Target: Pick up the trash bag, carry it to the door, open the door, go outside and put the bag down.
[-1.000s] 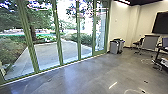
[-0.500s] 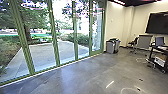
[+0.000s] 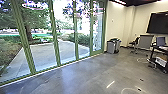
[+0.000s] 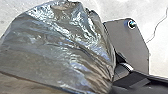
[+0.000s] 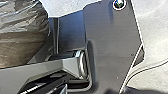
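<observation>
The trash bag (image 4: 57,47), dark, shiny and full, shows large in the left wrist view. Its folds draw together at my left gripper (image 4: 111,85), which is shut on the gathered plastic. In the right wrist view the bag (image 5: 22,32) bulges beside the robot's own plate and bar; how my right gripper stands cannot be made out. A glass wall in green frames (image 3: 56,45) runs across the left and middle of the head view; which panel is the door I cannot tell.
Grey bins (image 3: 113,46) stand against the wall at the glass wall's right end. Farther right are a chair (image 3: 134,45) and a black cart (image 3: 160,56) with a laptop. Beyond the glass lies a paved area (image 3: 42,53) with plants and trees.
Over the last second the head camera has turned somewhat to the right, with a very slight shift back since the middle frame. Nothing in the room has visibly moved.
</observation>
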You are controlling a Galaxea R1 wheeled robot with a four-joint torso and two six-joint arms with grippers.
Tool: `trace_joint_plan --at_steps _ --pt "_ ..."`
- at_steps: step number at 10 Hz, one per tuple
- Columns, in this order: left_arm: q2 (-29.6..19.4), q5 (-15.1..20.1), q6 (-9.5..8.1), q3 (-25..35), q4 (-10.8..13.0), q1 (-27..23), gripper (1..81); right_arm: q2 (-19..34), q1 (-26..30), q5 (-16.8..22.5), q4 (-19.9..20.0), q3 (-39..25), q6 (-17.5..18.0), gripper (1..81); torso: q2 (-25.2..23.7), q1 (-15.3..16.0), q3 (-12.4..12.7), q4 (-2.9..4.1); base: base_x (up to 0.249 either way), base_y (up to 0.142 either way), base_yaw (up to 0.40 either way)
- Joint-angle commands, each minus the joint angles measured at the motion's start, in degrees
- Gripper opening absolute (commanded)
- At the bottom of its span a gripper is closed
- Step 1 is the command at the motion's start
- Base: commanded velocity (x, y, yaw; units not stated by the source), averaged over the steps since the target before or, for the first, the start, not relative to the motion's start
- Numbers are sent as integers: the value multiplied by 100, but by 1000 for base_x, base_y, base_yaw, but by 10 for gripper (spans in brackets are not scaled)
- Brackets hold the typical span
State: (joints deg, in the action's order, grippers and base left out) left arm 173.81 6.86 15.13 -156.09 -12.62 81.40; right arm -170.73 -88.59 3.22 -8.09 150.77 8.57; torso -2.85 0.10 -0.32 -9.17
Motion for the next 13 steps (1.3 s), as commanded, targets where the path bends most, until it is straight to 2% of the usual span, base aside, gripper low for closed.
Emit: trace_joint_plan --at_steps 1,5,13 --pt "-30 307 34 -1 14 -409 10 1 311 303 -34 -23 -22 811 0 0 0 0 0 0 0" --pt "-30 307 34 -1 5 -409 10 -7 311 311 -34 -14 -22 811 -7 -10 5 0 65 0 0" --pt "-39 307 34 -1 5 -409 10 -8 311 302 -26 -5 -22 811 -7 -9 5 0 129 0 0"
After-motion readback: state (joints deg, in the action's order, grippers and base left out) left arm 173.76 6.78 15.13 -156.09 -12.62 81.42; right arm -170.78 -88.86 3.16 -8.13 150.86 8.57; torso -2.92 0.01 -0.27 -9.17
